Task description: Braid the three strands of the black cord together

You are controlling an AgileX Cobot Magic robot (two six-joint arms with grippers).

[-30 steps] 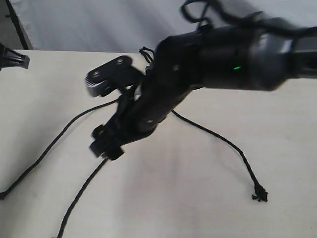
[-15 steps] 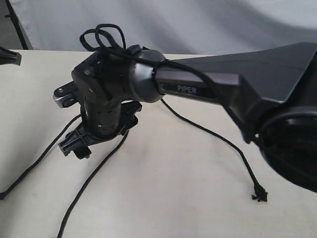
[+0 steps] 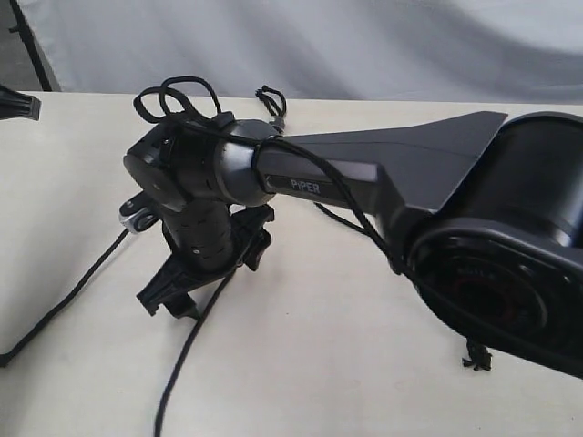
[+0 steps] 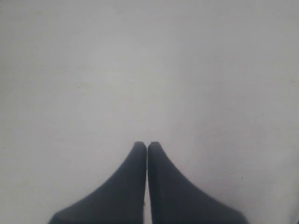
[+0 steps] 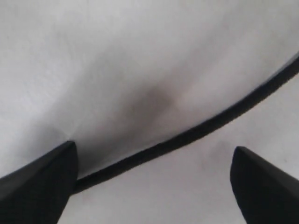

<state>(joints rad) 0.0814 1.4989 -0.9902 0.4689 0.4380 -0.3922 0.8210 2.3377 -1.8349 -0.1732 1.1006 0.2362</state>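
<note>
Black cord (image 3: 270,98): thin, woven, matt; lying flat on the cream desk (image 3: 346,364). Joined end with short loops at the far side of the desk, just behind the right arm's wrist. Three strands spread from there toward the near edge, lying apart.
- Left strand (image 3: 68,296): curving away to the left edge of the exterior view.
- Middle strand (image 3: 182,355): emerging from under the right end effector (image 3: 209,269), running to the near edge.
- Right strand (image 3: 475,357): mostly covered; frayed tip exposed beside the arm's big joint.

Right end effector: pointed down at the desk, fingers wide apart, clamped on nothing. In the right wrist view, one strand crossing the gap between the fingers, on the desk.

Left end effector (image 4: 147,147): fingers pressed together, over a plain pale surface.

Obstruction: right arm (image 3: 383,173) reaching in from the right, covering the cord's middle. Smooth arm cable (image 3: 173,91) looped on the wrist, near the cord's loops. White backdrop (image 3: 319,45) behind.
</note>
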